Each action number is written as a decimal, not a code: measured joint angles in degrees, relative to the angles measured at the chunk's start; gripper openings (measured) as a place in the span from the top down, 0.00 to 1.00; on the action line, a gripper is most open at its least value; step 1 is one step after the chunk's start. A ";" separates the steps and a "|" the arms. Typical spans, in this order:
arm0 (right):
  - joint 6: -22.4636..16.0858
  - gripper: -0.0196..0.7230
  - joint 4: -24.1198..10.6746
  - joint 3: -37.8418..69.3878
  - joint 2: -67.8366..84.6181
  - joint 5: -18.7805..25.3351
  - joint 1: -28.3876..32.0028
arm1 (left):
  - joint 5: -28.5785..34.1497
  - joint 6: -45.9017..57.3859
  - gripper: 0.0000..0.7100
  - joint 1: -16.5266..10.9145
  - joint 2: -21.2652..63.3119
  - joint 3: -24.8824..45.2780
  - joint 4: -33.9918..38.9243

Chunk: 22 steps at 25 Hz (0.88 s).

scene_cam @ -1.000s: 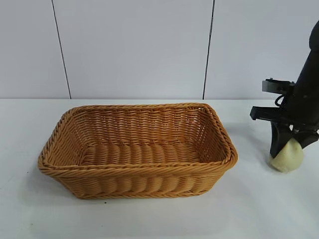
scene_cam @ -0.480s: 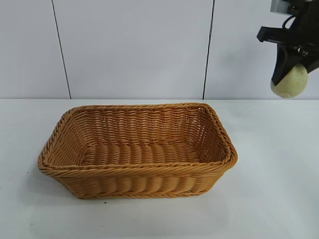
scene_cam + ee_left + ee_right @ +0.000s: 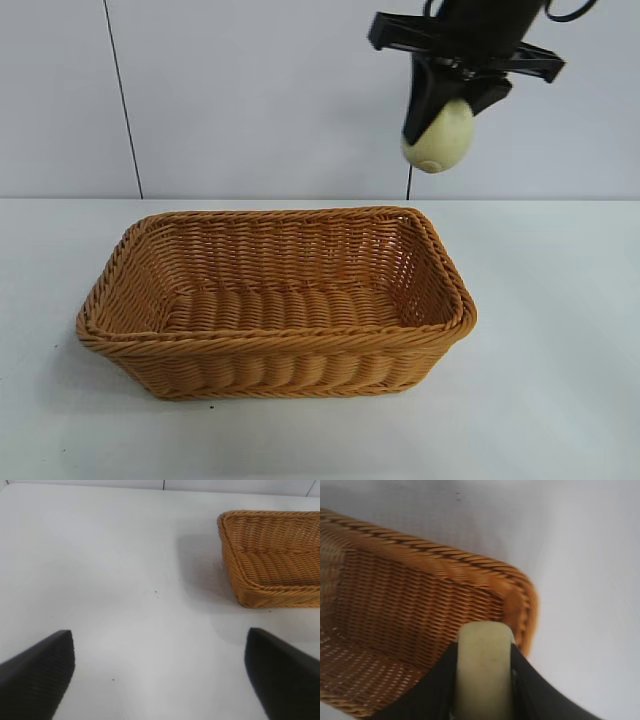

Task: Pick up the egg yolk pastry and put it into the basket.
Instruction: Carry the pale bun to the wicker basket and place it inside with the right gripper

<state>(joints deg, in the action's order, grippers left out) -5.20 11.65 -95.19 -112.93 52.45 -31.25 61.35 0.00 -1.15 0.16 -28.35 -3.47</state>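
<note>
I have the egg yolk pastry (image 3: 438, 138) clamped in my right pincer (image 3: 436, 125), one finger on each side of it, and I am holding it high in the air. I carry it at this height so that it passes over the braided rim instead of knocking against it. The basket (image 3: 270, 345) sits on the table (image 3: 560, 380) well below my pincer and mostly to its left side as seen from outside. From my right wrist camera the pastry hangs just inside the basket's near corner, above the sloping wall, though the close angle makes it hard for me to say whether it is fully over the floor of the basket or only over the edge. I judge a further shift toward the middle is wise before I let go, so the bun drops onto the woven bottom and does not roll off the rim.

My left pincer (image 3: 160, 675) hangs idle over bare table, its fingers wide apart, with the basket off beyond it.

By my count: one pastry, one basket, two pincers, and nothing lying inside the basket.
</note>
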 joint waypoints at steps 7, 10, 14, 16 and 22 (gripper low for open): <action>-0.28 0.71 1.06 0.00 -9.95 -4.14 -1.57 | 0.00 0.00 0.06 0.00 0.00 0.00 0.00; -0.28 0.71 1.47 0.00 -12.75 -4.98 -1.57 | 0.00 0.00 0.06 0.00 0.00 0.00 0.00; -0.33 0.60 1.88 0.00 -13.73 -5.04 -1.57 | 0.00 0.00 0.06 0.00 0.00 0.00 0.00; -0.33 0.43 1.98 -0.05 -13.73 -4.87 -1.57 | 0.00 0.00 0.06 0.00 0.00 0.00 0.00; -0.27 0.12 -0.68 -6.89 -13.77 4.45 -1.57 | 0.00 0.00 0.06 0.00 0.00 0.00 0.00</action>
<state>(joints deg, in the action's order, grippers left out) -5.48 10.97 -102.08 -126.71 56.90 -32.82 61.35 0.00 -1.15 0.16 -28.35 -3.47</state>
